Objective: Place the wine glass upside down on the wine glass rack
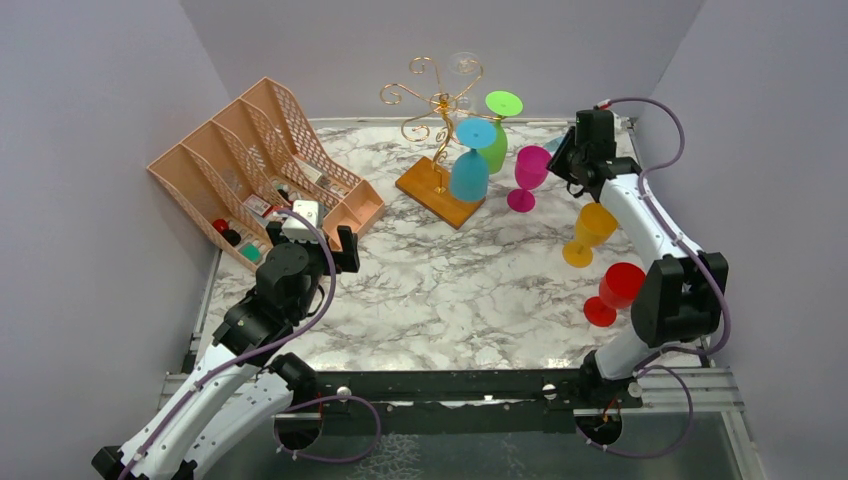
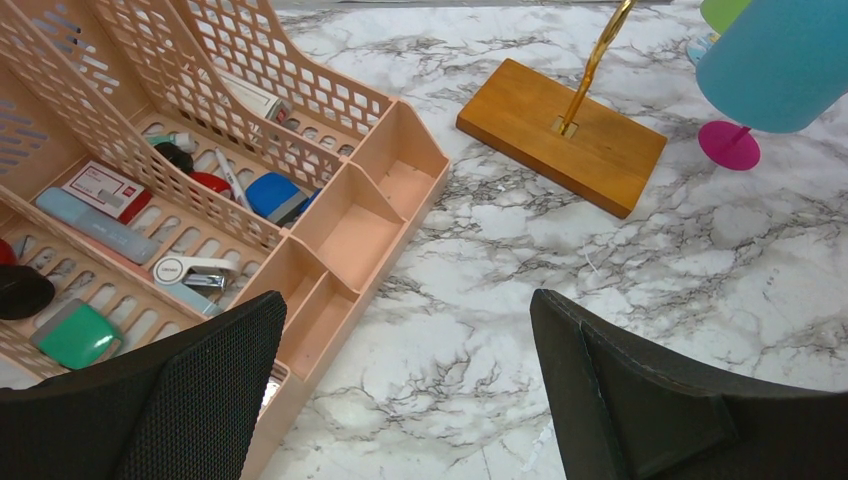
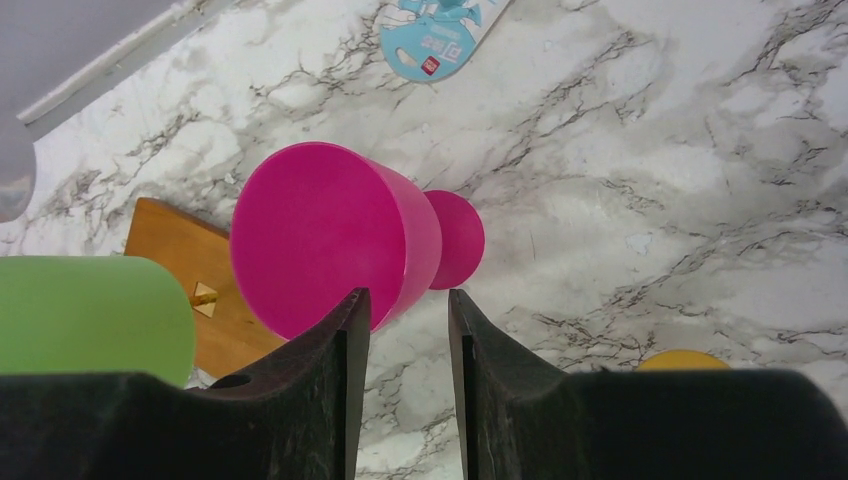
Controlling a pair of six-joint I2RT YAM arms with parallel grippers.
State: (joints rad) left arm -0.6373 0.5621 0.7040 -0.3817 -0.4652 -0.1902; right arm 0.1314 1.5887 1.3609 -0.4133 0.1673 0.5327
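Observation:
The gold wire rack (image 1: 438, 100) stands at the back on its wooden base (image 1: 438, 190). A blue glass (image 1: 470, 165) and a green glass (image 1: 494, 135) hang upside down from it. A magenta glass (image 1: 528, 172) stands upright on the table just right of the base. My right gripper (image 1: 556, 150) hovers beside it. In the right wrist view the gripper (image 3: 405, 298) has a narrow empty gap and sits just above the magenta bowl's (image 3: 320, 235) rim. My left gripper (image 1: 337, 250) is wide open and empty (image 2: 405, 300), well above the marble.
A peach mesh organiser (image 1: 260, 160) with office items stands at the left, close to my left gripper (image 2: 330, 200). A yellow glass (image 1: 590, 232) and a red glass (image 1: 615, 292) stand upright along the right arm. A blue tag (image 3: 435, 40) lies on the marble.

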